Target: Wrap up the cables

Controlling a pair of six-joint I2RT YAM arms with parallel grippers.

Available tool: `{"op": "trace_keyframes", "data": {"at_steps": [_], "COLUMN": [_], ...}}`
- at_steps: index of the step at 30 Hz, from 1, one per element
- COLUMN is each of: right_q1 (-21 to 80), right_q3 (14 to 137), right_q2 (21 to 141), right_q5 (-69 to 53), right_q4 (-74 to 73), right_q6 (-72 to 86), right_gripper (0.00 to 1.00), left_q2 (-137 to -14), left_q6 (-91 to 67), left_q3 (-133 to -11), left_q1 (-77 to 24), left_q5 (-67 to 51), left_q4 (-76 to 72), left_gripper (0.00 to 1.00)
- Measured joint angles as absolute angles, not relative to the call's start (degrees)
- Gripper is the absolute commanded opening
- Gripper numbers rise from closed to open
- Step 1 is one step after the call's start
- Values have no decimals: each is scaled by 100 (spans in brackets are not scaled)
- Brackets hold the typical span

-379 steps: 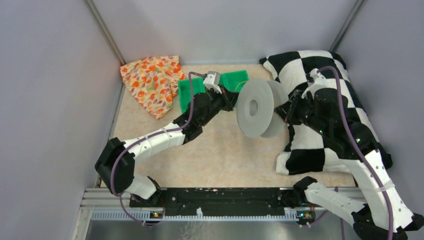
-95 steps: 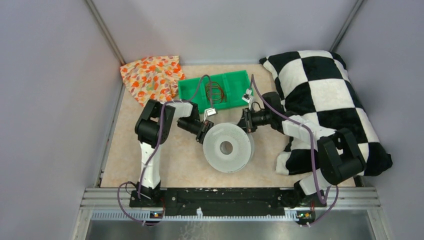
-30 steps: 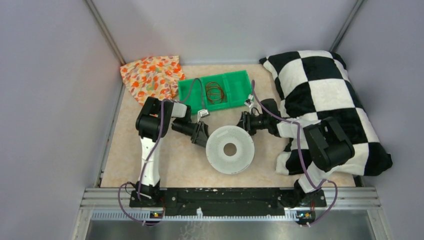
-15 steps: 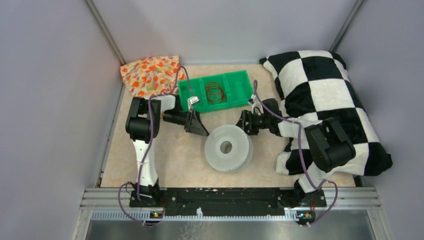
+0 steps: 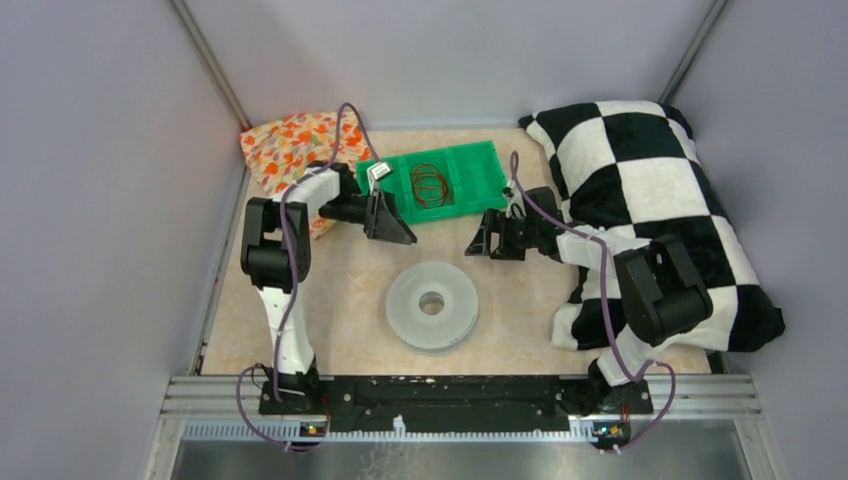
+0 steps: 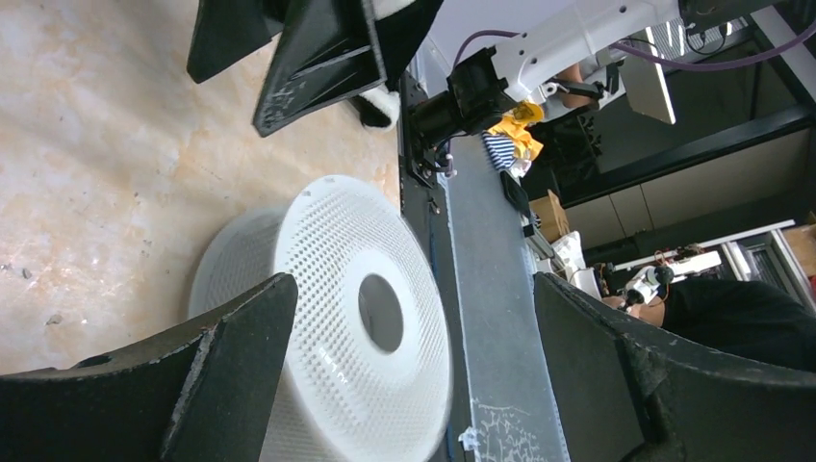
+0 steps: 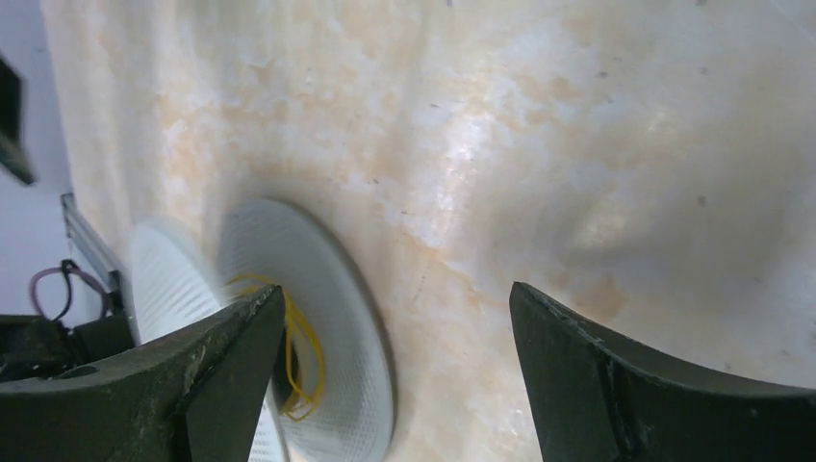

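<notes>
Grey walls enclose a beige marbled table. A green tray sits at the middle of the far edge and holds the looped cables. A white perforated spool lies flat near the table centre, and a yellow strand shows between its flanges. A floral cloth occupies the far left corner. A checkered blanket covers the right edge. The left gripper and the right gripper hover by the tray's near corners, with jaws spread and empty.
</notes>
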State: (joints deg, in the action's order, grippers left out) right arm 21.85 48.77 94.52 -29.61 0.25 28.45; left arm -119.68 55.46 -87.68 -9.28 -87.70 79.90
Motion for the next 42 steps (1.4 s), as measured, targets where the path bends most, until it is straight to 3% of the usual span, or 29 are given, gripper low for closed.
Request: {"op": "trace_keyframes", "data": {"at_steps": [9,15,24,34,42], "right_q1": [2185,2185,2187,2185,2185], "right_q3": [5050,5929,7043,7406,7369], "right_q2": [9080,8460,7397,6788,6010], "right_q5": [-2176,-1653,-489,1946,2941], "right_q4": [-906,-1737,-3083,-4991,-5380], "right_q6": [2744,2547,2043,1828,1927], "right_gripper": [90,93,96,99,99], "left_q2": [-11115,-9542,-9386,-7426,-5214], "left_q6": [4372,1433,-327,-655,-1225], "left_q3": [-9035,-8847,-9500,-8309,-6248], "left_q1": [-812,-993,-1013,-1011,-1011], "left_q5": [-8654,-6252,-4733,-2617,-1177], "left_q4": [7513,4847,3767,3446,2799], "left_gripper": [99,98,99,99,99]}}
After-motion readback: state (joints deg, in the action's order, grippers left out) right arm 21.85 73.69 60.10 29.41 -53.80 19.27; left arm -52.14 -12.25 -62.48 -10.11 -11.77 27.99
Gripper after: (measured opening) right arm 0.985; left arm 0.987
